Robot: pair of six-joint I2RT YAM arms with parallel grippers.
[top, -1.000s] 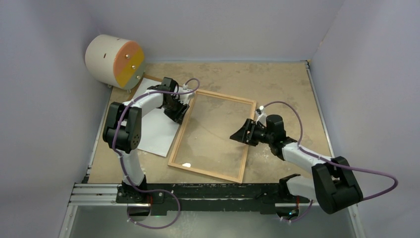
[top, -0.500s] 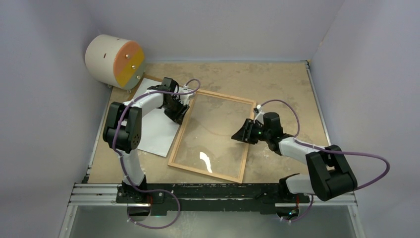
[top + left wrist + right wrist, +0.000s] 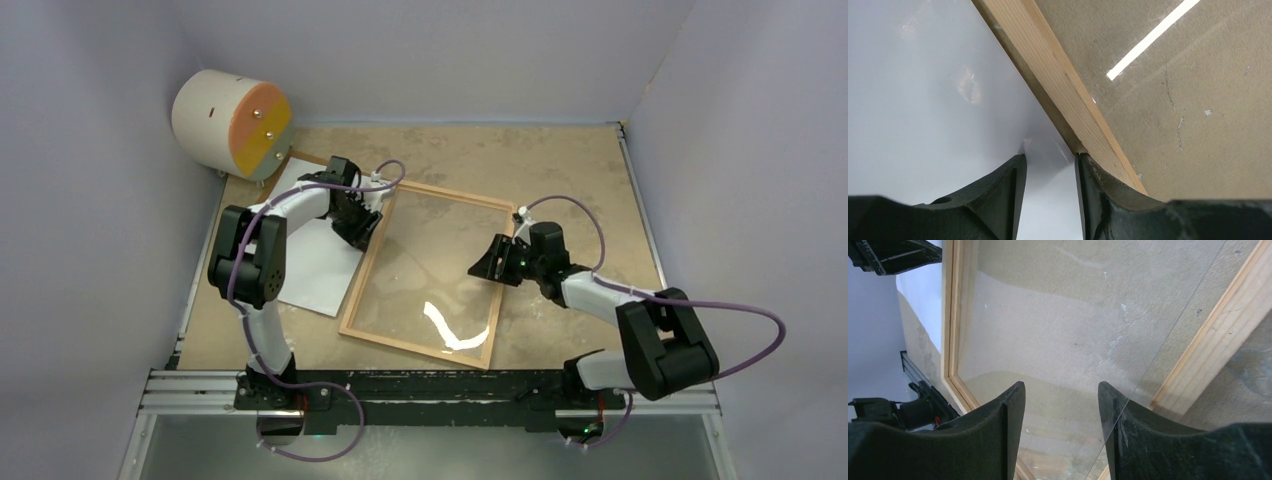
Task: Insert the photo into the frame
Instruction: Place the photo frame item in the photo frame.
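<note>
Top external view: the frame (image 3: 455, 194) lies flat, skewed to the arms. The photo (image 3: 315, 265) lies white back up against the frame's left rail, outside it. The left gripper (image 3: 362, 225) sits low at that rail, jaws apart, one finger on the photo and the other against the wood. The right gripper (image 3: 490, 265) hangs just inside the frame's right rail, jaws apart, holding nothing
</note>
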